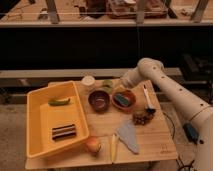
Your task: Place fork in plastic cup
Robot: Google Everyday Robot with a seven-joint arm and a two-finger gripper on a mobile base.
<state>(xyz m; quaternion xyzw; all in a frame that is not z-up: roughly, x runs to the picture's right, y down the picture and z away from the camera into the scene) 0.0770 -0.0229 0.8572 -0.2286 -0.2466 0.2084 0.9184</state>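
Where the arm bends down over the back of the desk (150, 137), the gripper (121, 84) hangs just beside the plastic cup (107, 84), right of a white cup (88, 81). Its grip cannot be told; the fork cannot be made out.

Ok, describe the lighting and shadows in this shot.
Camera view: warm, dim light on the wooden table; a near-black band lies behind it; the yellow bin is brightest; no strong glare; the tool sits at the table's back beside the plastic cup.
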